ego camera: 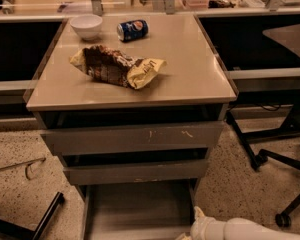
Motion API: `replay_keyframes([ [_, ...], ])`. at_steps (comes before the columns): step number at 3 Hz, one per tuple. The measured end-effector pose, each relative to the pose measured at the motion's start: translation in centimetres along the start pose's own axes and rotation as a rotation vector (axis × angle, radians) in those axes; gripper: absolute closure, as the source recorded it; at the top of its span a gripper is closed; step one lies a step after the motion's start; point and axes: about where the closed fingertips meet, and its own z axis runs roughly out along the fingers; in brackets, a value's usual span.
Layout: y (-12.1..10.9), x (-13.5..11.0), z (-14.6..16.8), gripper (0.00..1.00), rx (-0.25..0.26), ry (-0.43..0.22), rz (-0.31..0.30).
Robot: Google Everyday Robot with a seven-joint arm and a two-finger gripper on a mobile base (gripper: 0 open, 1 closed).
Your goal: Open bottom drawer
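Note:
The bottom drawer (137, 209) is pulled out toward me under the cabinet, showing its shallow gray tray; its front is cut off by the lower frame edge. Above it sit the middle drawer front (135, 172) and the larger top front (132, 138) with pale scratches. My white arm (240, 229) comes in at the bottom right, and its gripper end (196, 228) sits at the right front corner of the pulled-out drawer. The gripper's tips are just above the frame edge.
On the cabinet top (190, 69) lie a brown and yellow chip bag (115, 66), a white bowl (86, 26) and a blue soda can (132, 29). Office chair legs (270, 159) stand at the right. A dark bar (37, 219) lies on the speckled floor at left.

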Motion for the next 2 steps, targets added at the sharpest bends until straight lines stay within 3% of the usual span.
replay_keyframes([
  [1, 2.0, -1.5, -7.4, 0.00, 0.126, -0.023, -0.012],
  [2, 3.9, -3.3, -11.1, 0.00, 0.185, -0.025, -0.038],
])
